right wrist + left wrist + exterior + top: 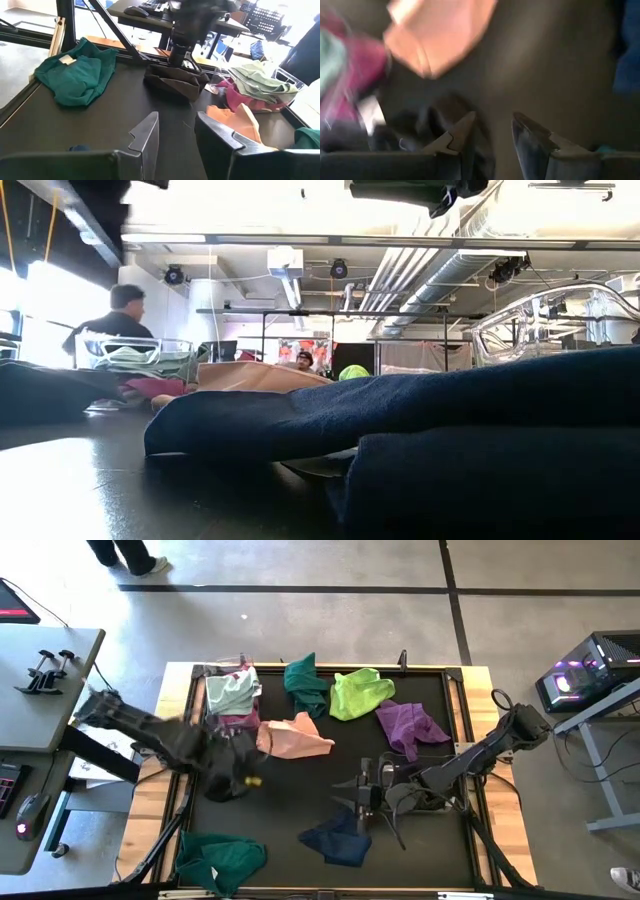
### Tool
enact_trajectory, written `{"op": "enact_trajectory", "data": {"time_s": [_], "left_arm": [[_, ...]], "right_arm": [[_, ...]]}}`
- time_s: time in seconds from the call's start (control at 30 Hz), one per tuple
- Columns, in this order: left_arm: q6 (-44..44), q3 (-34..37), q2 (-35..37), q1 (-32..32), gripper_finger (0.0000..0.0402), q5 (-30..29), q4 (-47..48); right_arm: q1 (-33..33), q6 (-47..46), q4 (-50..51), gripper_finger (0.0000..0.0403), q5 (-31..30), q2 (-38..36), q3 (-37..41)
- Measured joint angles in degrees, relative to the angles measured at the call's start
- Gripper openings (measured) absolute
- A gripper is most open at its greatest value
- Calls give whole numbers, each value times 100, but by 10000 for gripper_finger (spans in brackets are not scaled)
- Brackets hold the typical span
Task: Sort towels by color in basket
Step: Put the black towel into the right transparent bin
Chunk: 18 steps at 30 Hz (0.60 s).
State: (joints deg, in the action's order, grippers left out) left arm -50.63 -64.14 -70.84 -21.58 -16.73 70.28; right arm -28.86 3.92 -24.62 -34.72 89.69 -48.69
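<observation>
Two grippers over mat: left gripper [238, 778] jaws slightly parted, down on black towel [176, 83]; right gripper [362, 795] jaws slightly parted, empty, above navy towel [338, 837].

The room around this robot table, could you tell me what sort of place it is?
Probably a robotics lab or workshop: exposed ceiling ducts, a lit computer tower beside the table, and a desk with a keyboard.

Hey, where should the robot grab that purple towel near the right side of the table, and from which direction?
Best guess: pinch the raised crumpled fold near the middle of the purple towel, coming straight down from above. It lies bunched with ridges rather than flat, clear of the lime towel. The right gripper is the closer one, its fingers a little apart.
</observation>
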Motion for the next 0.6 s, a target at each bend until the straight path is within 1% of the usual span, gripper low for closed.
{"op": "enact_trajectory", "data": {"time_s": [0.13,0.23,0.33,0.47,0.53,0.6], "left_arm": [[-894,401,-376,-840,106,28,2],[-1716,805,-672,-1199,108,-1,59],[-2605,1236,-868,-1250,118,-26,248],[-3369,1824,-988,-1190,146,-6,296],[-3696,2147,-986,-1140,166,-69,165],[-3874,2445,-999,-1089,188,-245,-173]], "right_arm": [[2,4,0,121,68,0,0],[2,58,-2,121,72,0,0],[2,61,-2,121,74,0,0],[2,95,-2,121,80,0,0],[2,96,-4,121,81,0,0],[2,96,-2,121,81,0,0]]}}
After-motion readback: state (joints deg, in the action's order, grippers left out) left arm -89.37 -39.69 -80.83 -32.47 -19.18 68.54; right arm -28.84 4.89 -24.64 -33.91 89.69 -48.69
